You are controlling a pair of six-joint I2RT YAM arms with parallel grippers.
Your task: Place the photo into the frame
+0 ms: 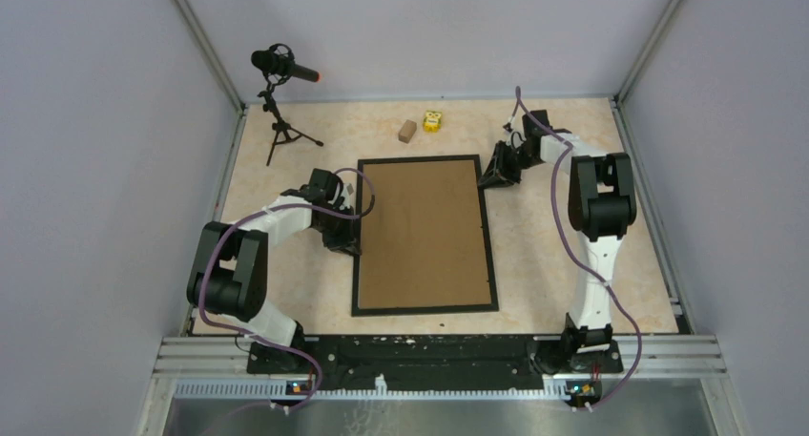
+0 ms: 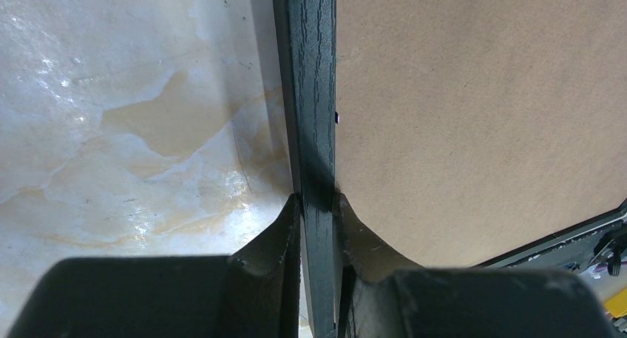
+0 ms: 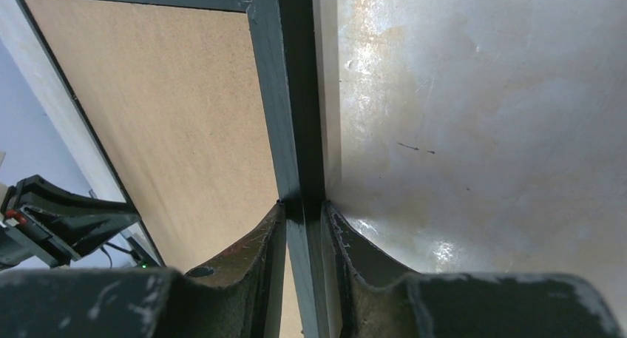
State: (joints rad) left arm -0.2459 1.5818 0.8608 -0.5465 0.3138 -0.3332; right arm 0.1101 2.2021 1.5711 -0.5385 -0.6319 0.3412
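**Left tool** [image 1: 349, 232] [image 2: 318, 201]: clenched on the left rail of the thin black rectangular picture frame [image 1: 425, 308] [image 2: 310, 94], roughly at mid-length. The two dark fingers [image 2: 277, 234] stand close together with only the rail between them. One is on the outer side, over the surface, and the other is on the inner side, over the board.

**Right tool** [image 1: 498, 174] [image 3: 303, 208]: clenched on the right rail of the frame [image 3: 285, 94], near its far right corner. Its scuffed dark fingers [image 3: 251, 249] pinch the rail from both sides, and the corner joint shows just beyond them in the right wrist view.

**Frame**: lies in the middle of the surface, long side running away from the arm bases. Whether it rests fully flat cannot be told.

**Flat brown cardboard backing board** [image 1: 420, 231] [image 2: 480, 116] [image 3: 163, 109]: fills the frame's opening, face plain and unmarked. The black rails border it on all four sides.

**Surface** [image 1: 572, 255] [image 2: 133, 116] [image 3: 480, 116]: pale cream, marbled and glossy, with tan blotches and reflected glare.

**Black microphone** [image 1: 284, 69]: sits on a small black tripod [image 1: 283, 135] at the far left corner, well apart from the frame.

**Small tan block** [image 1: 407, 131] and **small yellow object** [image 1: 433, 121]: side by side near the far edge, beyond the frame's top rail. Both are too small to identify further.

**Room**: plain grey-lilac walls [image 1: 95, 121] enclose three sides. Silver metal rails [image 1: 191, 355] and a black base plate [image 1: 429, 350] at the near edge carry both arms.
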